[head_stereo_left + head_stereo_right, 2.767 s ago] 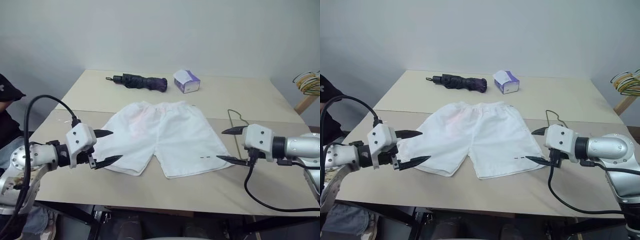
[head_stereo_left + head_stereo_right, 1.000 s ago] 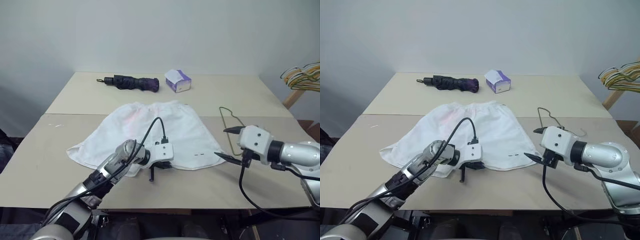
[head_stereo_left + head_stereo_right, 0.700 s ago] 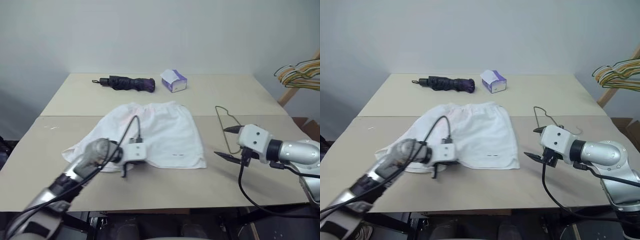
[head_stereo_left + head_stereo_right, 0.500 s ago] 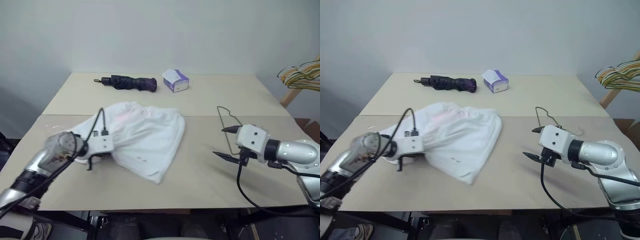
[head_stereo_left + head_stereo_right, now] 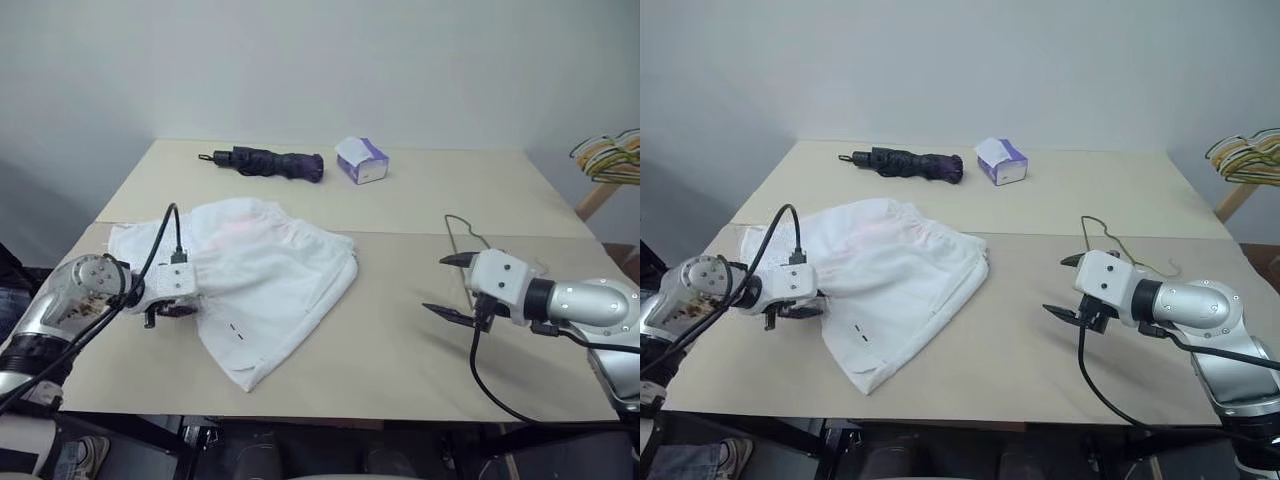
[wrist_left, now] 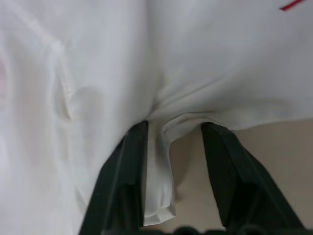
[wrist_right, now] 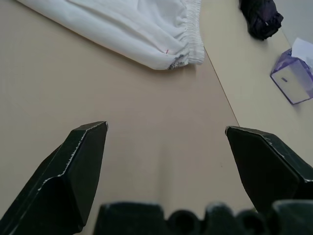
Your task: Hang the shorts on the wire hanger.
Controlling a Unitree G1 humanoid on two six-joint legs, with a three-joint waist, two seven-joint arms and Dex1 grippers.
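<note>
At the left edge of the table (image 5: 400,370), the left gripper (image 5: 172,308) sits against the rumpled shorts (image 5: 265,280), its fingers parted with a fold of white cloth lying between them; the wrist view does not settle whether it is pinched or loose. The shorts lie bunched on the left half of the table, seemingly to bare the middle. Beyond them rest a folded umbrella (image 5: 270,162) and a tissue box (image 5: 362,160). To the right, the right gripper (image 5: 452,285) hovers wide open and empty, just beside the wire hanger (image 5: 462,240), apparently poised to take it.
</note>
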